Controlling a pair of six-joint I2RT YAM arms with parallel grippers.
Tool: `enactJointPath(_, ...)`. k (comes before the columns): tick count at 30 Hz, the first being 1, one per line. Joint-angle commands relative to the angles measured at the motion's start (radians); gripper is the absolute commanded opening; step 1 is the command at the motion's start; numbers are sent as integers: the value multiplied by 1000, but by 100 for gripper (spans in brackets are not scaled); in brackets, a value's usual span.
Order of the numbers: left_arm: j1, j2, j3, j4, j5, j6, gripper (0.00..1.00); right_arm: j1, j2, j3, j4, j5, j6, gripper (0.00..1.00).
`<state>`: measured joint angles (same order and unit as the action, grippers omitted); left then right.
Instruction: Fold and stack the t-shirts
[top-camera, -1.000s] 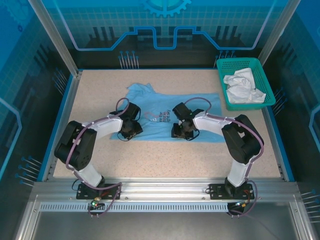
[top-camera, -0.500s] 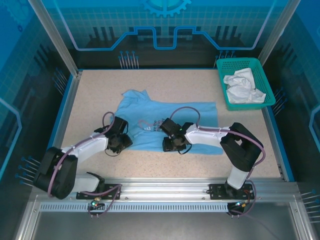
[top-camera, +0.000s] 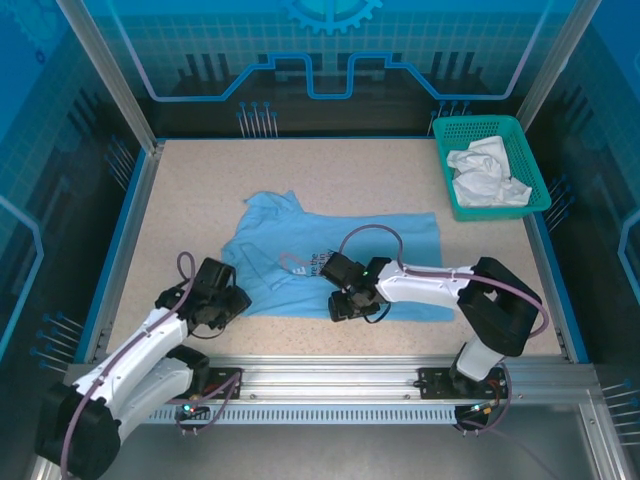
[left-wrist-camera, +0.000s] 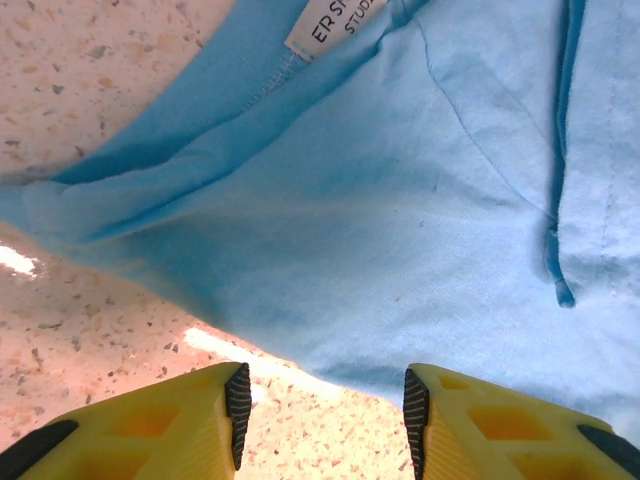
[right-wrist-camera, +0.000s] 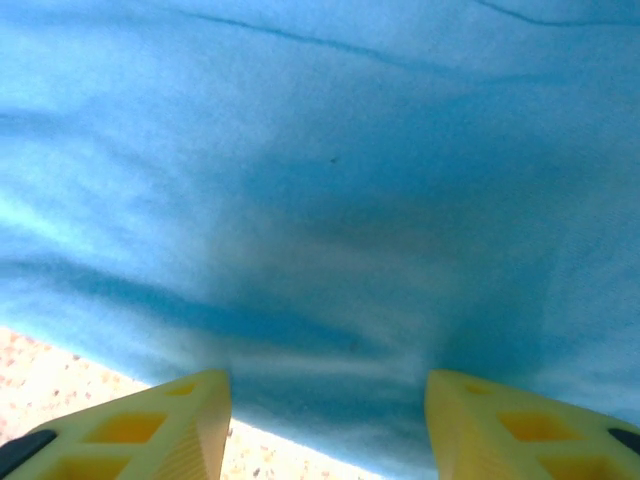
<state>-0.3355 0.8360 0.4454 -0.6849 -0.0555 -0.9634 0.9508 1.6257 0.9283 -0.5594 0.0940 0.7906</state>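
folding barely begun | we see light blue t-shirt (top-camera: 280, 265) unfolded, hem just ahead of both finger pairs | left gripper (left-wrist-camera: 322, 400), right gripper (right-wrist-camera: 328, 400) spread, empty | white t-shirt (top-camera: 485, 172) far beyond, in basket (top-camera: 480, 120), untouched

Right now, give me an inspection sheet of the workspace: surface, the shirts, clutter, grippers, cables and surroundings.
Surface: speckled beige table, flat, blue-edged.
Job's things: light blue t-shirt lies rumpled and unfolded at mid table; white t-shirt sits crumpled in the teal basket at the far right corner.
Clutter: nothing seen.
Grippers: left gripper open at the blue shirt's edge, holding nothing; right gripper open over the blue fabric near its hem, holding nothing.
Cables: a purple cable loops up from each arm.
Surroundings: blue panels enclose the cell; aluminium rail along the near edge.
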Motion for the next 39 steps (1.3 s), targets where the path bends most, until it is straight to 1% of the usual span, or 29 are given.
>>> enactJointPath(1,7,-7,81,-74,19,26,47,11,-80,34,-8,-11,-42,59)
enactJointPath(3,7,12,147,-75,22,61,46,11,-112,44,73,-36,-67,59)
enactJointPath(4,8,35,178,-67,25,75,43,11,-119,47,123,-32,-67,59)
enactJointPath(5,10,60,204,-55,26,86,38,11,-116,52,163,-38,-71,59)
enactJointPath(7,17,137,247,-25,27,103,23,16,-73,89,252,-79,-129,55)
enactJointPath(9,44,208,263,20,52,102,12,31,-12,133,310,-79,-174,49)
enactJointPath(11,89,260,245,78,99,79,6,43,60,201,349,-106,-212,39)
enactJointPath(12,112,276,224,120,136,63,4,48,111,252,341,-132,-217,32)
enactJointPath(13,128,287,200,151,154,45,4,58,167,319,313,-153,-219,28)
enactJointPath(15,143,302,169,193,174,32,3,88,241,412,257,-127,-229,28)
enactJointPath(17,157,318,137,223,184,25,3,113,299,489,206,-92,-234,32)
enactJointPath(18,170,329,114,250,207,22,2,118,327,517,187,-81,-223,34)
enactJointPath(22,197,362,38,326,261,7,2,120,391,557,190,-95,-167,40)
enactJointPath(26,225,344,-15,330,233,3,2,124,443,604,150,-85,-136,43)
enactJointPath(29,236,336,-32,332,225,4,3,124,467,628,113,-47,-118,48)
enactJointPath(36,240,333,-55,349,207,0,3,124,536,710,-13,56,-101,49)
enactJointPath(39,240,337,-60,356,204,1,4,124,573,752,-68,98,-97,51)
